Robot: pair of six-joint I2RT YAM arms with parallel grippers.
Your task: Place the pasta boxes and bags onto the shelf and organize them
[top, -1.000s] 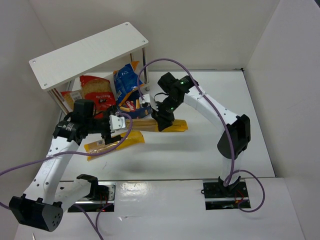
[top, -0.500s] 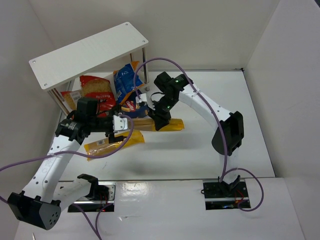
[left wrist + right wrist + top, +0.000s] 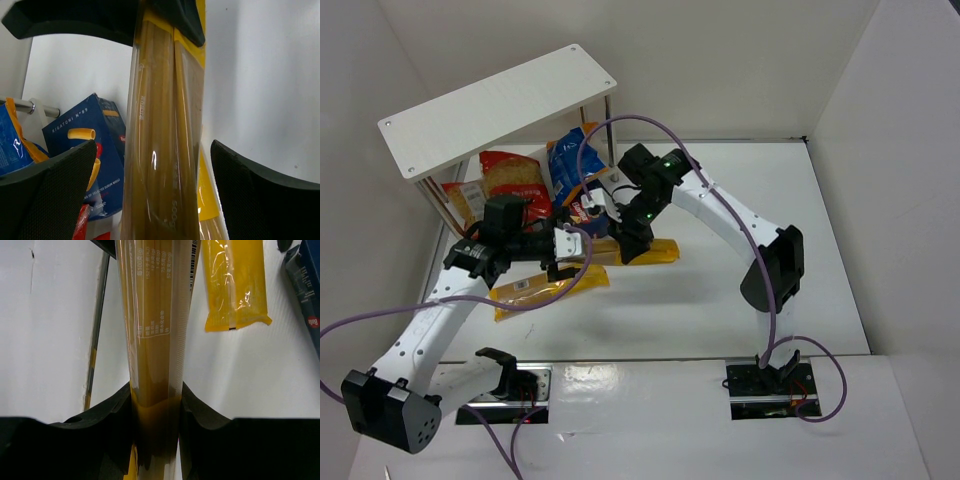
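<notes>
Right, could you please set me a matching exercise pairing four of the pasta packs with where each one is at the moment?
Things:
1. Red plastic bag of pale pasta
2. Flat dark-blue cardboard rigatoni box
3. Long yellow spaghetti pack nearer the arm bases
4. Long yellow spaghetti pack farther from the bases

Places:
A. Clamped in the right gripper
B. Beside the blue bag, by a metal shelf leg
C. Lying loose on the white table
D. Partly under the white shelf board

Pairs: 1-D, 2-B, 3-C, 4-A.
</notes>
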